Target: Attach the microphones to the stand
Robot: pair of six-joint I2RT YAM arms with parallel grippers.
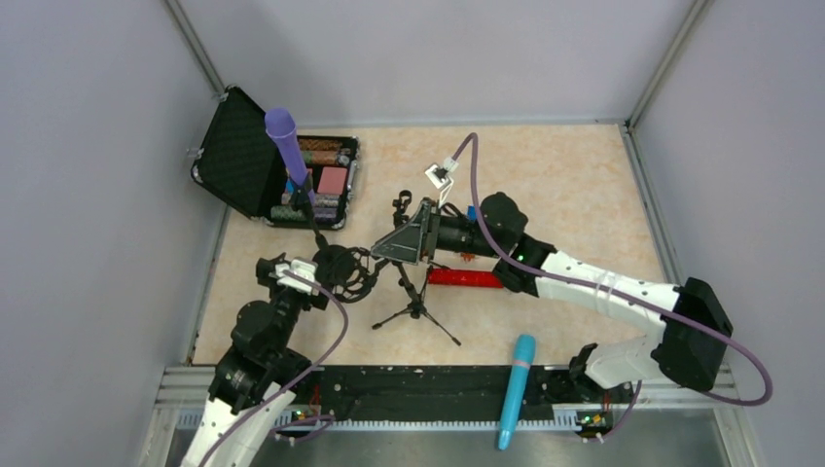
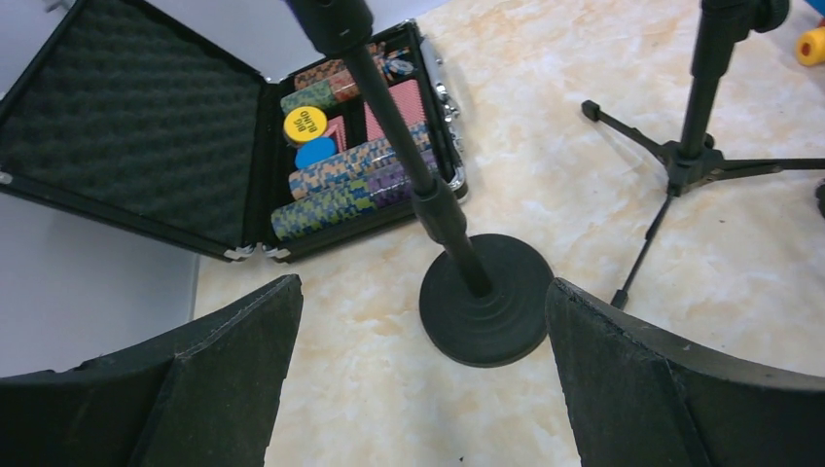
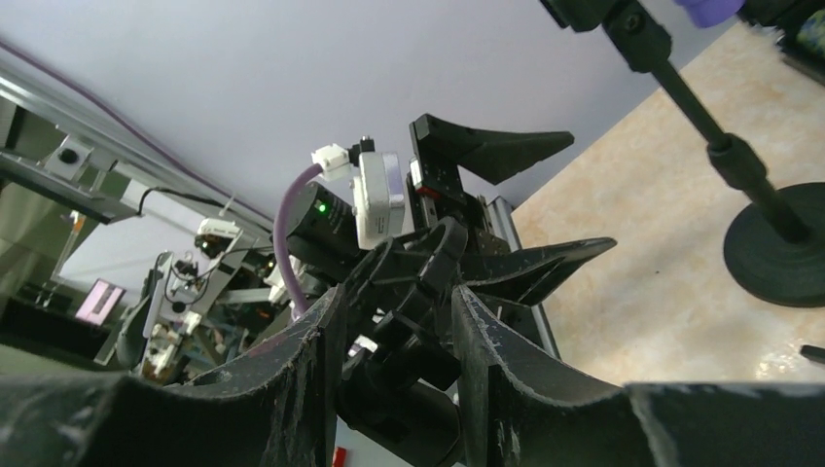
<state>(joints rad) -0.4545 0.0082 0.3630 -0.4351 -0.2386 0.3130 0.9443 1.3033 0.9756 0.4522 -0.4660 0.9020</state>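
Note:
The purple microphone point(image 1: 285, 146) sits tilted in the clip of a round-base stand point(image 1: 336, 265). A tripod stand point(image 1: 416, 304) rises at mid-table, and my right gripper point(image 1: 381, 251) is shut on the black clip point(image 3: 418, 321) at its top. The red microphone point(image 1: 465, 277) lies flat on the table under the right arm. On the near rail lies the cyan microphone point(image 1: 518, 389). My left gripper point(image 1: 295, 274) is open beside the round base point(image 2: 486, 297), holding nothing. Both of its fingers point(image 2: 224, 379) hover above the tabletop.
An open black case point(image 1: 238, 156) with poker chips point(image 2: 340, 185) stands at the back left. A small multicoloured toy point(image 2: 812, 44) lies behind the tripod point(image 2: 696, 146). A black clip point(image 1: 401, 206) of the tripod stand is near the right gripper. Grey walls close three sides.

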